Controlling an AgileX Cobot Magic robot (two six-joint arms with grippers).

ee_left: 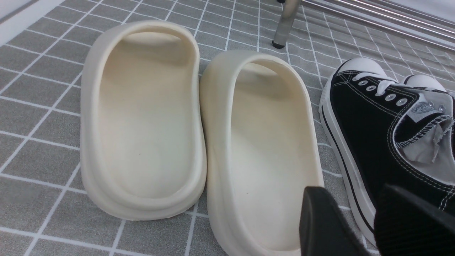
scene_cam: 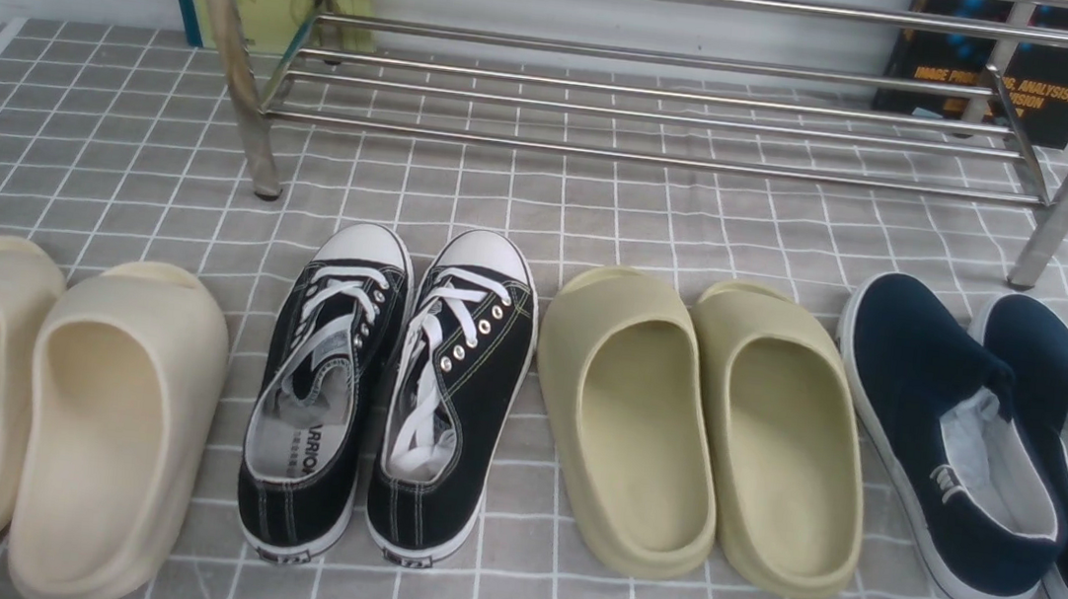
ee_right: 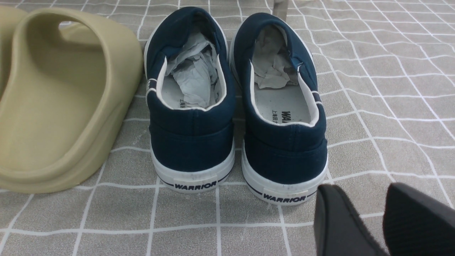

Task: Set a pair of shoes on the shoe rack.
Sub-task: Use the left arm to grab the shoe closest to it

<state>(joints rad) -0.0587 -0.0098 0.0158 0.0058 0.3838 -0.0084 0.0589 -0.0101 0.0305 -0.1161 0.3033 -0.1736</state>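
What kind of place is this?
Probably a pretend hallway set up for practice: a metal shoe rack stands on a grey checked cloth, with black sneakers, olive slides and navy slip-ons lined up before it.

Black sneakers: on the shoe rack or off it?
Off. Both black sneakers stand on the grey checked cloth in front of the shoe rack, toes toward it.
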